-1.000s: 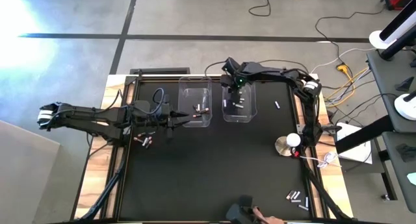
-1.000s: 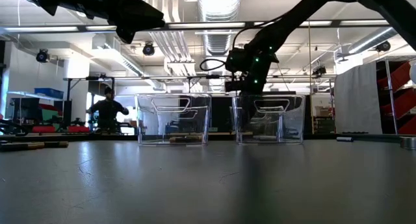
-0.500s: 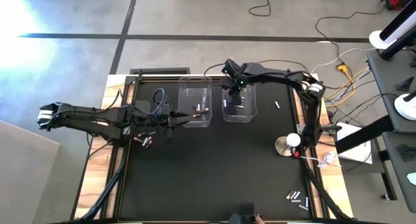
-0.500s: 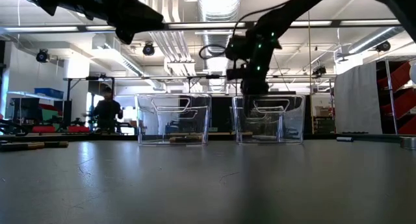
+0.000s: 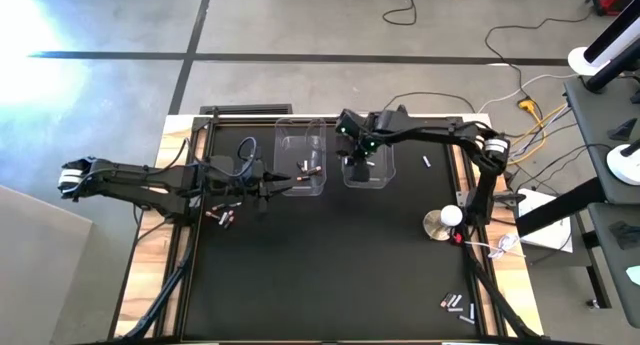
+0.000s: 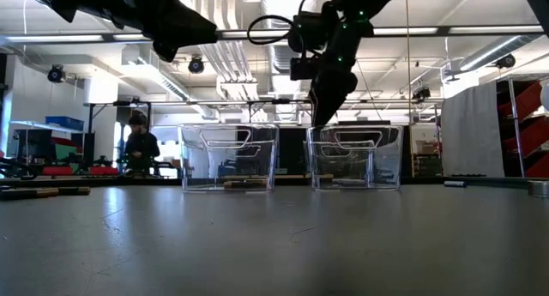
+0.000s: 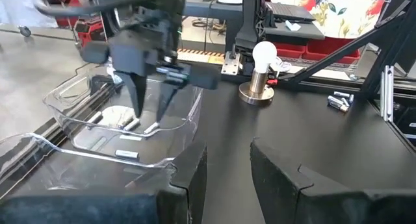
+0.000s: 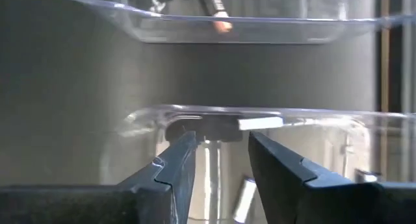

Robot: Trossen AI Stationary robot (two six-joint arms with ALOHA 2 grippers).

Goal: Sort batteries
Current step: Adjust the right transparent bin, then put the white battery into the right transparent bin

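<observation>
Two clear bins stand side by side at the table's far middle. The left bin (image 5: 279,145) holds dark batteries with red marks (image 5: 309,170). The right bin (image 5: 389,173) holds silvery batteries (image 8: 244,197). My right gripper (image 5: 358,162) hangs open and empty above the right bin, fingers pointing down; it also shows in the left wrist view (image 7: 148,106) and the low view (image 6: 322,117). My left gripper (image 5: 264,188) is open and empty, above the table by the left bin's near left corner; its own view (image 7: 229,167) shows the gap.
Loose dark batteries (image 5: 221,215) lie on the table left of the left bin. More batteries (image 5: 455,304) lie near the near right corner and one (image 5: 426,161) right of the right bin. A lamp with a white bulb, a round metal base and a white wire stands at the right.
My right gripper has risen above the right bin, shifted a little toward the table's near edge, and turned so its fingers point down into the bin.
</observation>
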